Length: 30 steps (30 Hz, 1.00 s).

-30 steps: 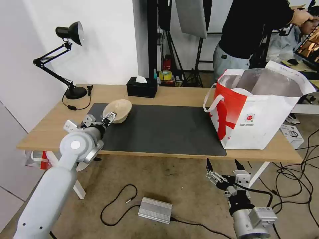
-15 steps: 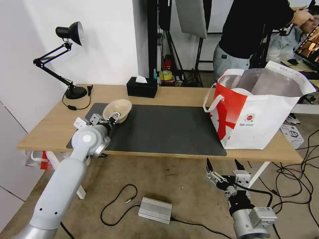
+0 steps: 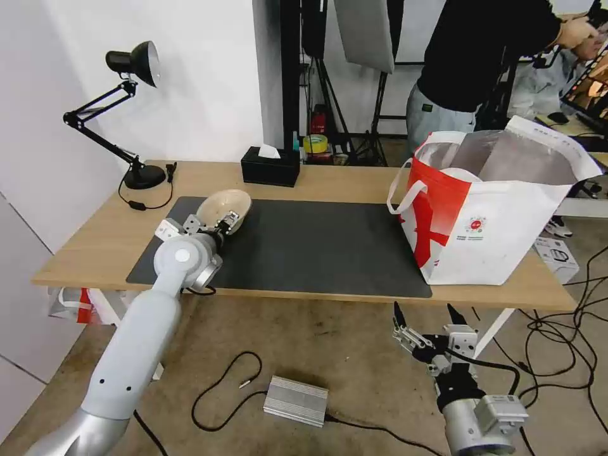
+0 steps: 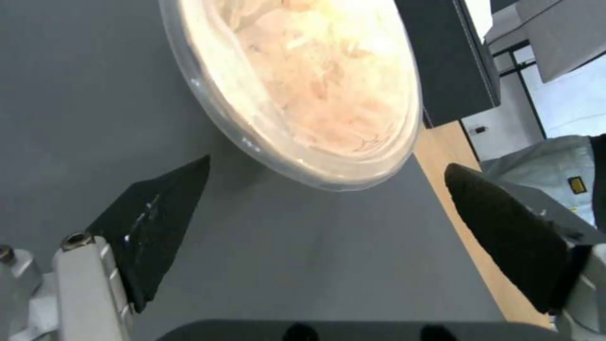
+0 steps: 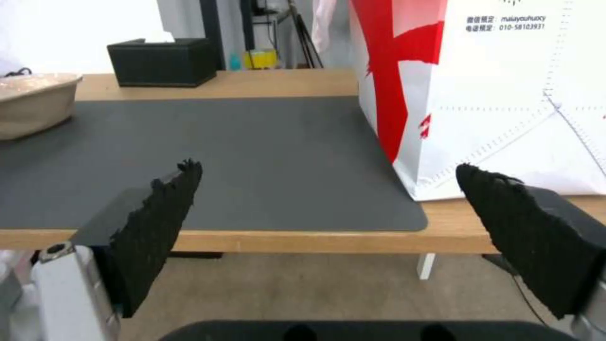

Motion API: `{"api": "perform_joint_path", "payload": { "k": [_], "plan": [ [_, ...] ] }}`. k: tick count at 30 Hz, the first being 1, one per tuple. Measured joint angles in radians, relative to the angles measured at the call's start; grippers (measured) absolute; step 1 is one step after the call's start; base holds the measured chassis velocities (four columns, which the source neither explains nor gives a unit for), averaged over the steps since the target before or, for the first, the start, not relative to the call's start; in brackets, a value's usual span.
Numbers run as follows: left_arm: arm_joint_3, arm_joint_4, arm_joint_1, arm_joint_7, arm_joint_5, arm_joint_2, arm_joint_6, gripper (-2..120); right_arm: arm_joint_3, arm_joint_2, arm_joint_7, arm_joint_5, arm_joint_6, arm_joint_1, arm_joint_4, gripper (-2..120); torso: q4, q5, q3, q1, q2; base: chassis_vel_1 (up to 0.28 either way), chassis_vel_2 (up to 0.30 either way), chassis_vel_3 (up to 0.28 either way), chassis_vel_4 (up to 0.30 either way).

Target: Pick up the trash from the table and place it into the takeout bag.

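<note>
Matt grey mat (image 3: 316, 247) on light-wood table (image 3: 354, 180); foil-lined bag (image 3: 494, 209).

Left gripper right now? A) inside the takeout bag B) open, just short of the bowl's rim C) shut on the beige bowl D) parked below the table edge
B: the left gripper has its jaws spread apart over the mat, with the beige paper bowl just ahead, untouched.

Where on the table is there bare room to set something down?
The dark grey mat lies bare between the beige paper bowl and the takeout bag. It's crowded at the bowl, where the left gripper sits, fingers open.
</note>
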Motion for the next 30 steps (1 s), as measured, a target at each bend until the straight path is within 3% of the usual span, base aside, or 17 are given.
{"api": "perform_joint_path", "payload": {
  "k": [9, 30],
  "plan": [
    [-0.007, 0.005, -0.017, 0.0, -0.004, 0.005, -0.003, 100, 0.0, 0.0, 0.0, 0.0, 0.0, 0.0, 0.0, 100, 0.0001, 0.0, 0.0, 0.0, 0.0, 0.0, 0.0, 0.0, 0.0],
    [-0.017, 0.122, -0.086, 0.028, 0.032, -0.008, -0.023, 100, 0.0, 0.0, 0.0, 0.0, 0.0, 0.0, 0.0, 100, 0.0, 0.0, 0.0, 0.0, 0.0, 0.0, 0.0, 0.0, 0.0]
  ]
}}
